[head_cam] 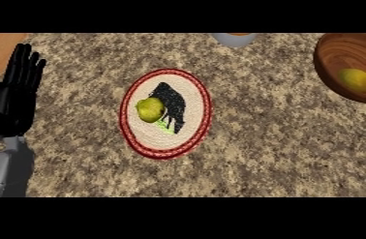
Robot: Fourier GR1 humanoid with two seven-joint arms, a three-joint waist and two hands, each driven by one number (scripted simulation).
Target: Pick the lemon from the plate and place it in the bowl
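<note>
A yellow-green lemon (150,109) lies on the left part of a cream plate (166,141) with a red rim and a black animal picture. A brown wooden bowl (334,54) stands at the right edge, cut off by the frame, with a yellow-green round fruit (352,80) inside it. My left hand (19,90) rests open at the left edge, fingers straight and pointing up, well apart from the plate. My right hand does not show.
A grey cup-like vessel (234,38) with an orange inside peeks in at the top edge, right of centre. Speckled stone counter (271,136) lies between the plate and the bowl.
</note>
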